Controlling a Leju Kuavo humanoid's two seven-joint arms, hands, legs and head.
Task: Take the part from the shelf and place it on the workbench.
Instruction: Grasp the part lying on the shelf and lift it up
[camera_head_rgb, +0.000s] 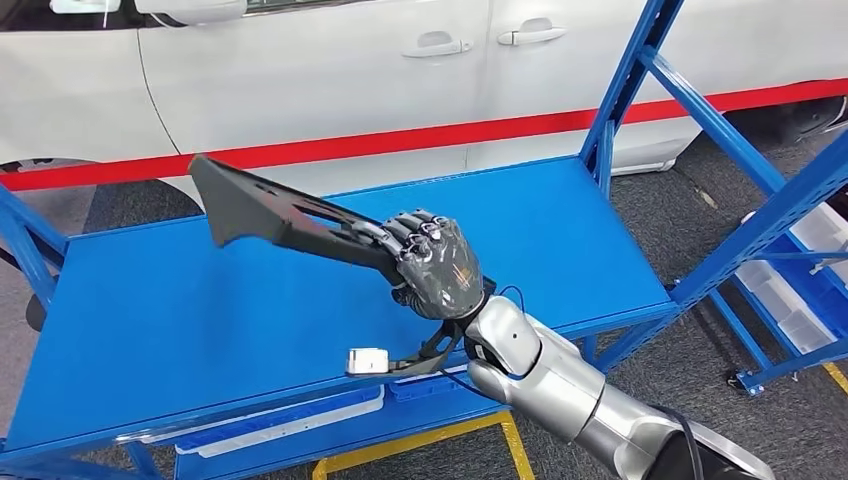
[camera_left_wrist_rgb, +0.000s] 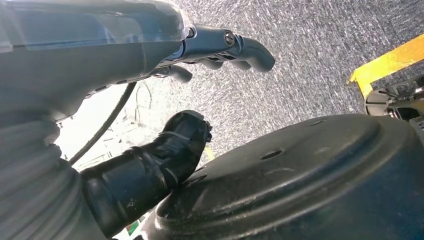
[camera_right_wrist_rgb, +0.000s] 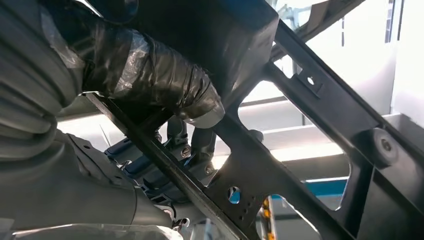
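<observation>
The right hand (camera_head_rgb: 440, 268) has its fingers wrapped tight around one end of the black part (camera_head_rgb: 270, 208). It holds the part up in the air over the blue shelf (camera_head_rgb: 150, 330), with the wide end pointing away. The left hand (camera_left_wrist_rgb: 215, 47) hangs over the grey floor (camera_left_wrist_rgb: 310, 60), fingers a little curled, holding nothing. Behind the shelf is a white car (camera_head_rgb: 300, 70) with a red stripe

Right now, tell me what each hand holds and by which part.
The right hand grips the black part at its narrow end, above the blue workbench. The left hand holds nothing.
</observation>
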